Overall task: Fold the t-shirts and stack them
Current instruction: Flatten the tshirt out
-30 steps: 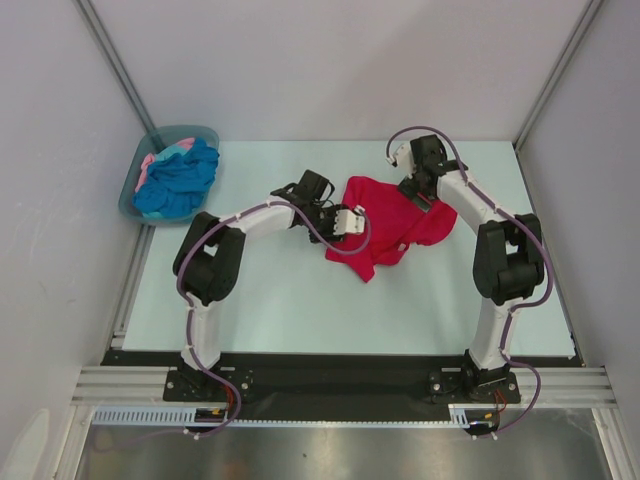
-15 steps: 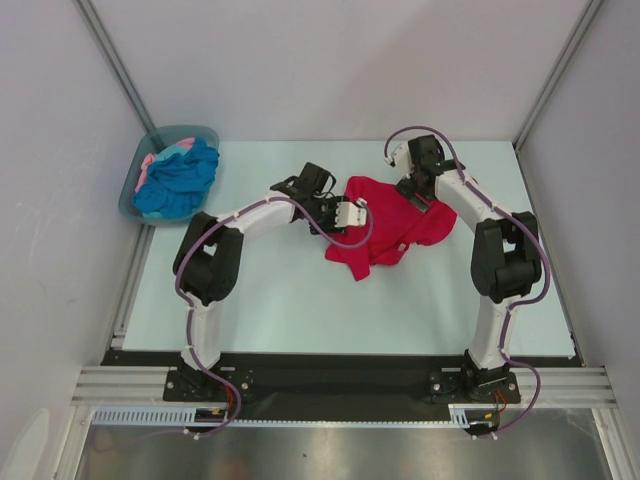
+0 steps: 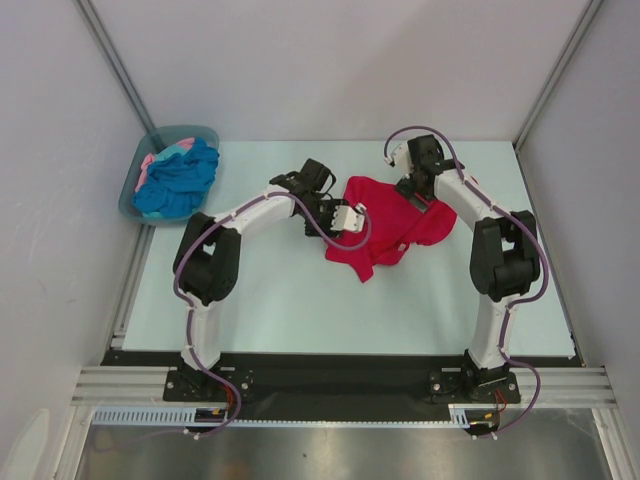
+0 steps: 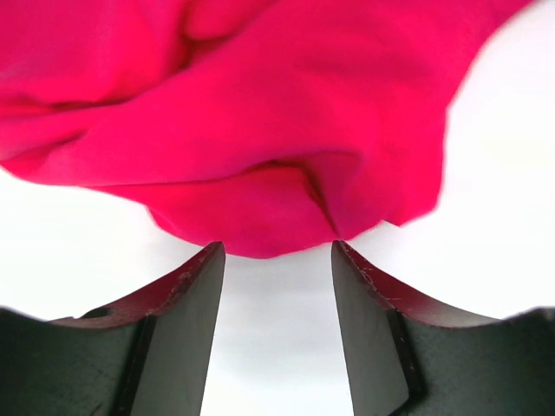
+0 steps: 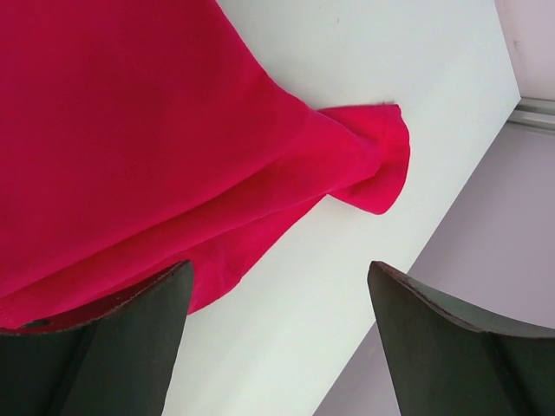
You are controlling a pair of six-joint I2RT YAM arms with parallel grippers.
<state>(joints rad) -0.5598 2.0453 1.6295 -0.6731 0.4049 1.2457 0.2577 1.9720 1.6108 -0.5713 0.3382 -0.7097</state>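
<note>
The crimson-red t-shirt (image 3: 395, 232) lies crumpled on the pale table, right of centre. My left gripper (image 3: 358, 214) sits at its left edge. In the left wrist view it (image 4: 277, 250) is open, with the red cloth (image 4: 260, 113) just beyond the fingertips and only bare table between them. My right gripper (image 3: 424, 200) hovers over the shirt's far right part. It (image 5: 279, 269) is wide open, its left finger (image 5: 130, 338) over the hem of the red cloth (image 5: 130, 130). The turquoise-blue t-shirt (image 3: 178, 182) and the pale pink one (image 3: 150, 162) lie bunched in the tub.
A grey-teal plastic tub (image 3: 205, 133) stands at the table's far left corner. Grey walls close in the table on three sides. The table's edge and the wall (image 5: 512, 217) run close to my right gripper.
My left gripper has shifted slightly toward the far side along the shirt's left edge, and its jaws have widened a little. The right arm has barely moved.
</note>
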